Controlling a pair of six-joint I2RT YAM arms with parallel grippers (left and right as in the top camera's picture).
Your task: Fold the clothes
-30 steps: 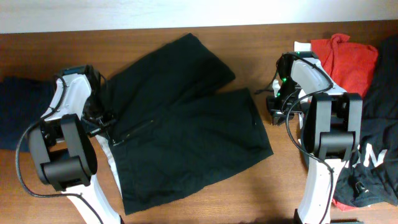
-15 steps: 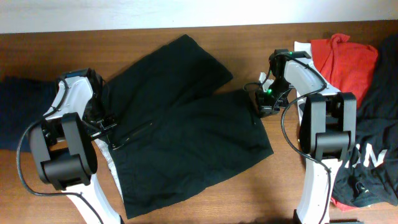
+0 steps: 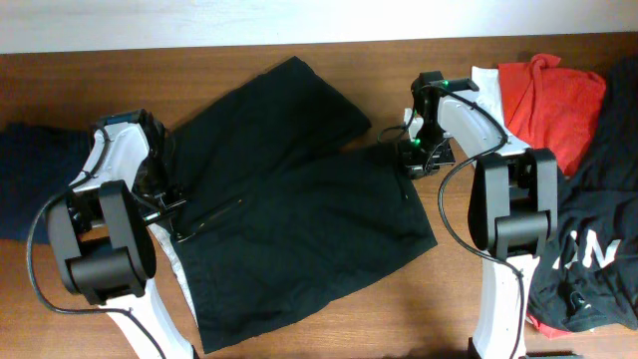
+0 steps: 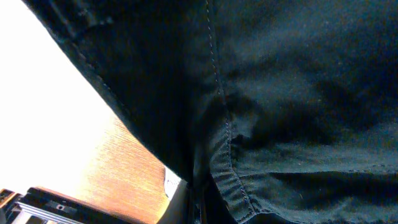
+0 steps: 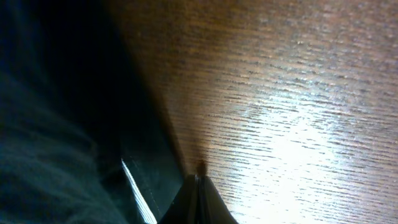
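The black shorts (image 3: 289,199) lie spread flat in the middle of the wooden table, legs pointing to the back and right. My left gripper (image 3: 164,194) sits at the waistband on the left side. In the left wrist view black fabric (image 4: 280,93) fills most of the frame and a seamed edge bunches at the closed fingers (image 4: 199,208). My right gripper (image 3: 404,150) is at the top right corner of the right leg's hem. In the right wrist view its fingers (image 5: 199,186) are pressed together, tips on bare wood beside the fabric edge (image 5: 134,155).
A red garment (image 3: 548,95) lies at the back right, with a white item (image 3: 485,75) beside it. A black garment with white lettering (image 3: 598,249) lies at the right edge. A folded dark navy garment (image 3: 30,170) lies at the left edge.
My right gripper has moved left and slightly back, from the bare wood right of the shorts to the corner of the right leg's hem. The left arm and the shorts have moved slightly.
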